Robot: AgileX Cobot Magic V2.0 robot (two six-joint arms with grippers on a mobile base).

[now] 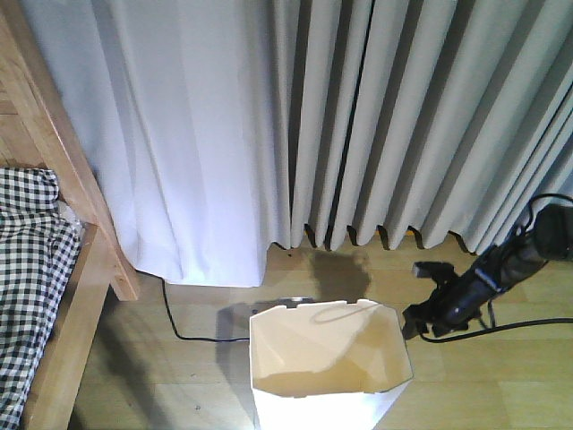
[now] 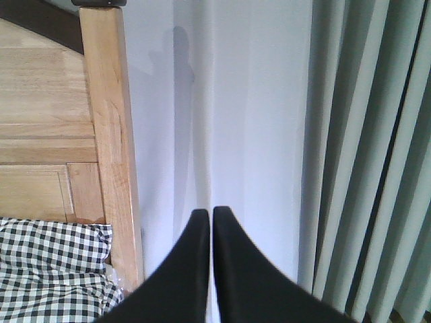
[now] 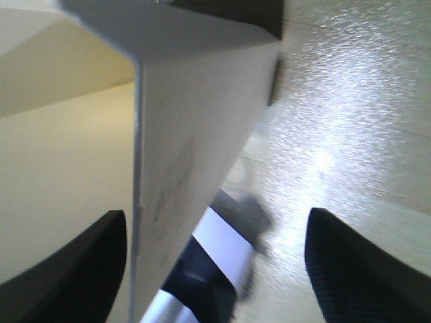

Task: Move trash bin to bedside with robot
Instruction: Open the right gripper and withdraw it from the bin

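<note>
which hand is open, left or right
The right hand: its fingers stand wide apart, straddling the trash bin wall. The left hand has its fingers pressed together, holding nothing.

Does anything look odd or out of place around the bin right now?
Nothing stands out. The bin stands upright and looks empty, with no spill on the floor. A black cable runs from under the curtain behind it.

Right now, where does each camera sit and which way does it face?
Front view: high up, looking down at the trash bin, curtain, bed; right arm shows.
Left wrist: looks along the shut left pincer at bedpost and curtain.
Right wrist: open right pincer straddles the bin wall.
Front and left wrist share bed and curtain.
</note>
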